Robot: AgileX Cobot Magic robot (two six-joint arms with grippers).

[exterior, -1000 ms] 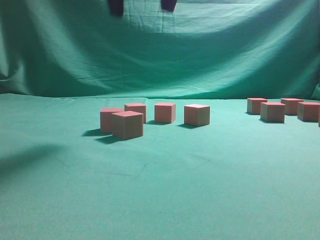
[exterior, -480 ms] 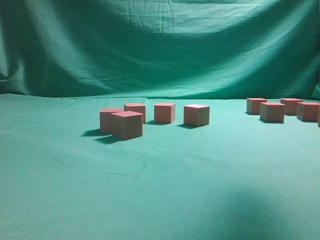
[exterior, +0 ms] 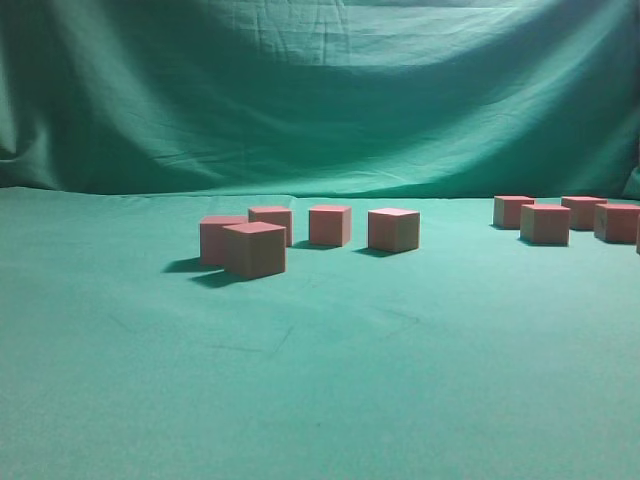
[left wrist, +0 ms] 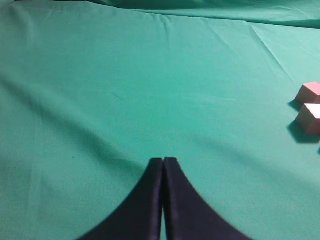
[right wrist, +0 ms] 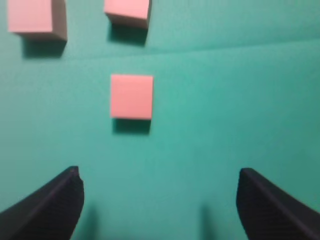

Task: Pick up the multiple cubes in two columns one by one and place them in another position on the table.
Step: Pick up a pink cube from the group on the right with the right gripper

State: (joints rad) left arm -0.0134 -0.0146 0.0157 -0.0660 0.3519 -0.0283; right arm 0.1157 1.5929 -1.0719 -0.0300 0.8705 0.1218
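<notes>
On the teal surface (exterior: 320, 380), five cubes sit left of centre: the front cube (exterior: 255, 249) stands nearest the camera, one touching behind its left side, three more in a row to its right. Well apart to the right, five further cubes (exterior: 545, 224) cluster by the frame edge. The left gripper (left wrist: 163, 161) hovers over bare cloth, fingers pressed together, holding nothing. The right gripper (right wrist: 159, 200) is spread wide and empty, three cubes lying ahead of it.
</notes>
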